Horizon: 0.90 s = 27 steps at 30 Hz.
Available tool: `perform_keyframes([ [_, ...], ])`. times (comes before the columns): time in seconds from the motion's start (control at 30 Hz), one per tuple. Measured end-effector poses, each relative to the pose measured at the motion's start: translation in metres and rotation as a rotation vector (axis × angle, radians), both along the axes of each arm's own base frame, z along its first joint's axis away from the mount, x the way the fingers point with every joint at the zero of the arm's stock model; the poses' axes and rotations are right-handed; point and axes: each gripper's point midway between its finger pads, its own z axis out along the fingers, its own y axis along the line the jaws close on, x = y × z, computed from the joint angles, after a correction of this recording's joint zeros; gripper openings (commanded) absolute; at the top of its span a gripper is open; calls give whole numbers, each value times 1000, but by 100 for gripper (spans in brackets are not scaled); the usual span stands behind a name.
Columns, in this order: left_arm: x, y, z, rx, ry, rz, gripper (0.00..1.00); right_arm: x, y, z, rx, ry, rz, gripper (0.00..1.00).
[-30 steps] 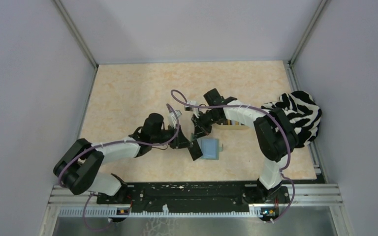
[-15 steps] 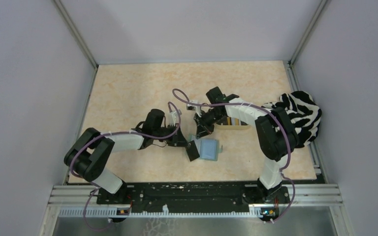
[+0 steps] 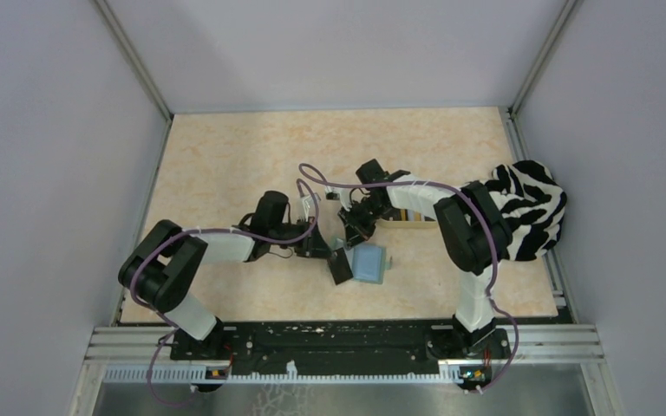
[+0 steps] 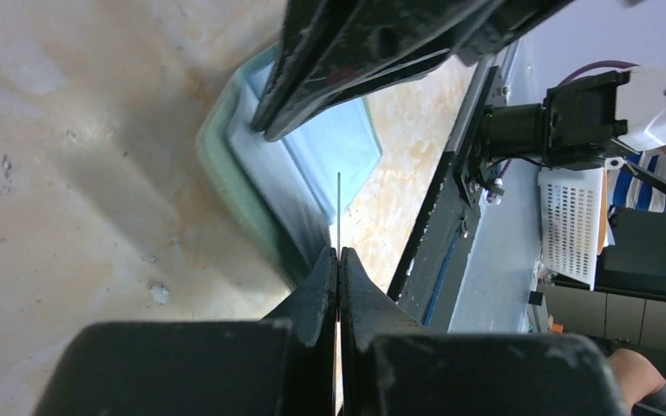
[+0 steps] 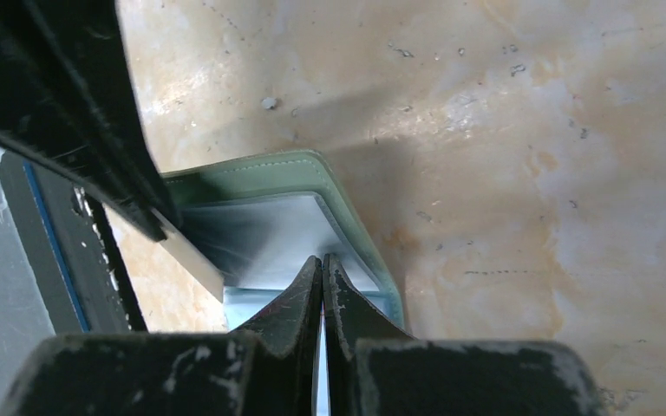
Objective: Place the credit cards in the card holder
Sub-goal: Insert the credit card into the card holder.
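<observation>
The card holder [image 3: 368, 263] lies open on the table, light blue inside with a pale green rim. My left gripper [image 3: 328, 253] is shut on a black credit card [image 3: 340, 269] at the holder's left edge. The left wrist view shows that card edge-on [image 4: 338, 208] between the shut jaws [image 4: 338, 251], over the holder [image 4: 329, 147]. My right gripper [image 3: 353, 232] is shut at the holder's far left corner. In the right wrist view its tips [image 5: 322, 258] pinch the holder's inner flap [image 5: 260, 234], and the card [image 5: 192, 253] shows at the left.
A tan tray [image 3: 416, 218] with more cards sits just behind the right gripper, partly hidden by the arm. A zebra-striped cloth [image 3: 533, 206] lies at the table's right edge. Grey walls enclose the table on three sides.
The left arm's elbow has swung up and right, and the card has come down slightly. The right gripper has come down a little, staying at the holder's corner.
</observation>
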Motion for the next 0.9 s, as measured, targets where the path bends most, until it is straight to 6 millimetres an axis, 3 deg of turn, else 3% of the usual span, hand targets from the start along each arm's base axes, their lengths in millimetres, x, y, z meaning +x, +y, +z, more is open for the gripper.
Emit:
perform_keyframes([
  [0.27,6,-6,16,-89,-50,33,0,3,-2,-14,-37,12,-22,0],
  [0.9,17,1,0,-52,-8,161,0,3,-2,-15,-45,16,-32,2],
])
